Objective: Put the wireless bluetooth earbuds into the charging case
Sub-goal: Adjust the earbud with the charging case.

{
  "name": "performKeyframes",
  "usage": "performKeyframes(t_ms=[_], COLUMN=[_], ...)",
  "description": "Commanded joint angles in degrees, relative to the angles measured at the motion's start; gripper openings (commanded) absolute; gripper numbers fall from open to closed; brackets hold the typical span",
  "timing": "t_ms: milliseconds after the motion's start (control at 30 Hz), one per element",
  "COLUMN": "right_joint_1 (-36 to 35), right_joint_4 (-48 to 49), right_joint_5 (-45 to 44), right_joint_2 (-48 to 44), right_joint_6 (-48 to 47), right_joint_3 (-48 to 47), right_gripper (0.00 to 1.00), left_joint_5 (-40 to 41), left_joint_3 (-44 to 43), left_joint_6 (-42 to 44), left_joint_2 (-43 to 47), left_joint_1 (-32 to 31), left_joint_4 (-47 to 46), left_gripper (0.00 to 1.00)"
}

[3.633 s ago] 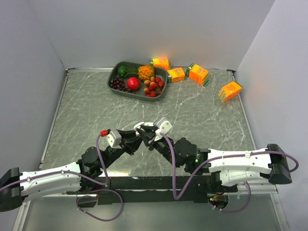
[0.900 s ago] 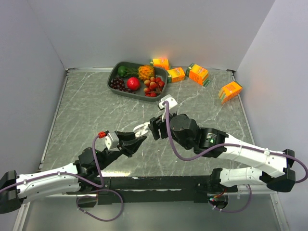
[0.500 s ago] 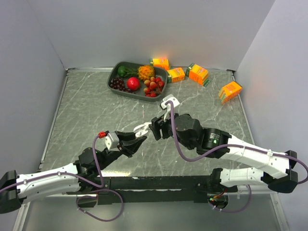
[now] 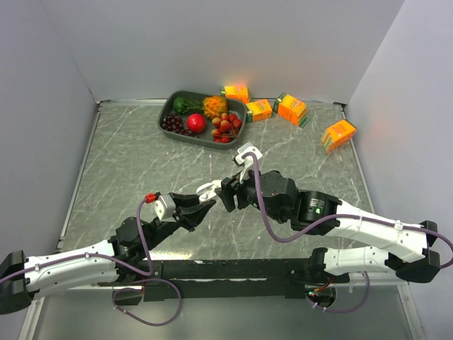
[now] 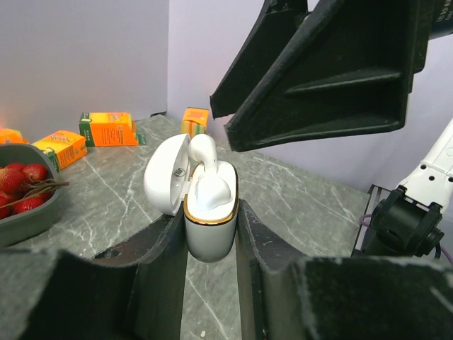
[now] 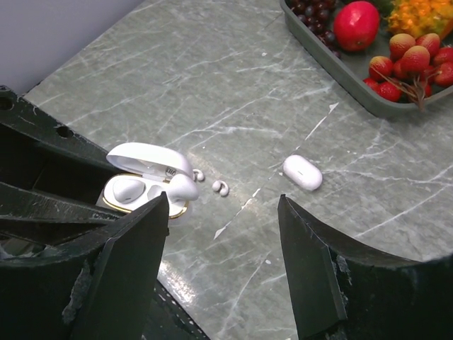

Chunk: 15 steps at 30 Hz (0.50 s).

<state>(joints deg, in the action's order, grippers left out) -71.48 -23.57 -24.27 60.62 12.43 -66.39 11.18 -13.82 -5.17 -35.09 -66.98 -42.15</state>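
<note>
Mid-insertion, the left claw (image 5: 211, 237) clamps the open case (image 5: 210, 225), one earbud (image 5: 212, 193) seated and another perched on its rim, which the wide-open, empty right claw (image 6: 223, 241) probably must nudge home.

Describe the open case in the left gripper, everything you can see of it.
The charging case is glossy white plastic with a gold rim, pinched upright between the fingers of the left gripper. Its domed lid is hinged open. One earbud sits inside; a second earbud stands proud, apparently not seated.
</note>
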Motion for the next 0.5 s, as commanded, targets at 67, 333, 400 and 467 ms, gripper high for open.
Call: performKeyframes(t_ms=[67, 333, 400, 467], right_joint_1=[3.4, 12.1, 13.0, 13.6], right_joint_4=[2.1, -1.2, -1.1, -0.3], right_joint_5=[9.2, 32.0, 33.7, 35.6], right_joint_2=[-3.9, -4.3, -4.5, -4.3], right_joint_6=[5.0, 0.1, -0.4, -0.4], right_joint_3=[-0.8, -2.5, -2.2, -2.0], right_gripper=[0.70, 0.68, 0.67, 0.66], left_joint_5=[-0.2, -3.3, -4.5, -5.5], left_joint_3=[-0.9, -0.8, -0.7, -0.8], left_joint_6=[0.2, -0.6, -0.9, -1.3], left_joint_2=[1.0, 2.3, 2.4, 2.2], left_joint_1=[0.1, 0.1, 0.1, 0.1], left_joint_4=[-2.1, -1.4, -1.5, -1.6], left_gripper=[0.01, 0.01, 0.01, 0.01])
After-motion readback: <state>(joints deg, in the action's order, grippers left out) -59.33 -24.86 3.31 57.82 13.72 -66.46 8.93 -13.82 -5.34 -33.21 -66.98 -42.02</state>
